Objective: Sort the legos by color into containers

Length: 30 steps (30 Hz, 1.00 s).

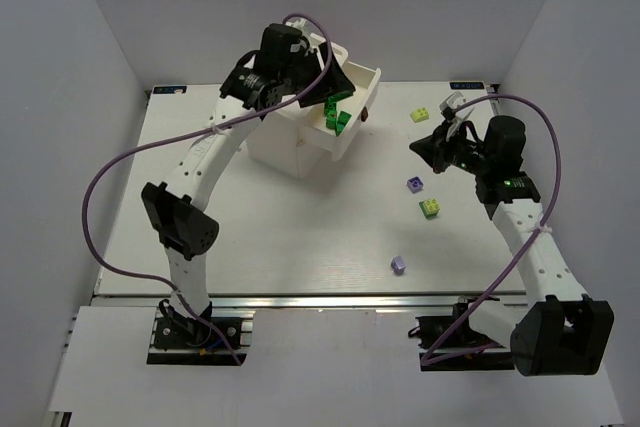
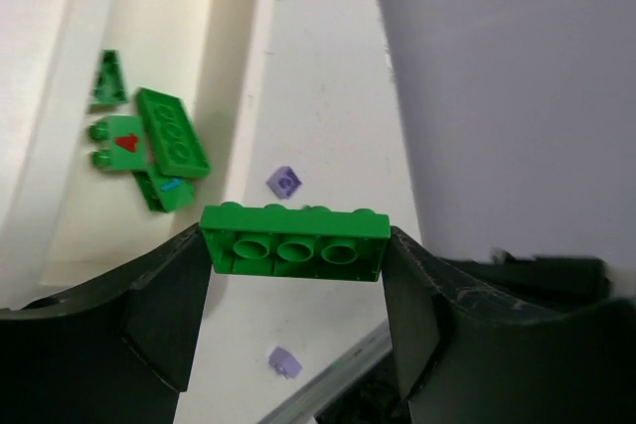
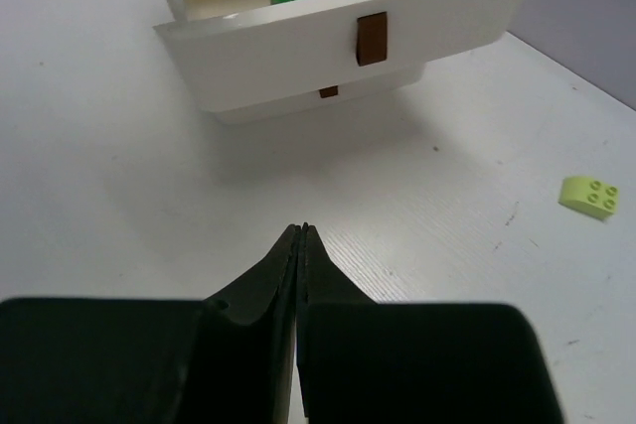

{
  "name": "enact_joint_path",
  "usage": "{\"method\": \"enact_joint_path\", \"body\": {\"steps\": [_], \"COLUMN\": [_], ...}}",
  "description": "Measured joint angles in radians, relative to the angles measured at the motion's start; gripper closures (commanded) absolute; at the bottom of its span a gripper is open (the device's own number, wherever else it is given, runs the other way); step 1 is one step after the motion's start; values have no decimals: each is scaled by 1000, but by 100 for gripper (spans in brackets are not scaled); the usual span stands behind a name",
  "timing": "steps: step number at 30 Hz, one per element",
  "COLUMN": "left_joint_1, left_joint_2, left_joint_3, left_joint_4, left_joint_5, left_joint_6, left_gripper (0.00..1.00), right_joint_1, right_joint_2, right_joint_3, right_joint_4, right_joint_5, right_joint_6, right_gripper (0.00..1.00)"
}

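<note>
My left gripper [image 2: 294,247] is shut on a long dark green lego [image 2: 294,223], held by its ends above the open top drawer [image 1: 366,87] of the white cabinet [image 1: 285,145]. Several dark green legos [image 2: 159,146] lie in that drawer. On the table lie two light purple legos [image 1: 415,184] [image 1: 398,265] and two yellow-green legos [image 1: 420,115] [image 1: 430,207]. My right gripper [image 1: 424,148] hovers over the table to the right of the drawer, shut with nothing between its fingers [image 3: 302,235]. It points at the drawer's brown knob [image 3: 371,39].
A second brown knob [image 3: 328,92] marks a closed drawer below the open one. A yellow-green lego [image 3: 588,196] lies farther back than my right gripper. A purple cable [image 1: 120,167] loops off the left arm. White walls enclose the table on the sides and back.
</note>
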Motion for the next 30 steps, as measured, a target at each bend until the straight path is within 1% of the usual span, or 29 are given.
{"method": "enact_joint_path", "body": {"steps": [4,6,9,10,11,17,18,23,24,25,28,29,30], "left_joint_1": [-4,-3,-2,-3,-5,-15,-17,-20,-20,-20,-24,-24,-25], "left_joint_2": [46,68,107,119,128,159,159,159,159,159,159,159,159], "left_joint_3": [16,21,42,46,48,48,48,49,49,49,50,50,50], "left_joint_4": [-30,-29,-26,-22,-21,-21,-22,-21,-21,-20,-6,-2,1], "left_joint_5": [-111,-138,-163,-167,-173,-192,-197,-206,-207,-207,-204,-204,-204], "left_joint_6": [4,6,6,6,6,3,3,3,3,4,-1,-1,-1], "left_gripper": [80,79,71,68,61,37,31,21,14,13,13,13,13], "right_joint_1": [-8,-11,-14,-15,-15,-15,-15,-15,-15,-15,-17,-17,-18], "right_joint_2": [-42,-56,-66,-66,-66,-66,-66,-66,-66,-66,-66,-66,-66], "right_joint_3": [0,0,0,0,0,0,0,0,0,0,0,0,0], "right_joint_4": [-24,-34,-48,-51,-55,-78,-78,-82,-84,-87,-98,-101,-105], "right_joint_5": [59,77,89,89,92,97,97,94,93,88,69,60,50], "right_joint_6": [16,20,24,26,29,38,38,40,40,40,35,33,29], "right_gripper": [100,100,100,100,100,100,100,100,100,91,74,66,64]}}
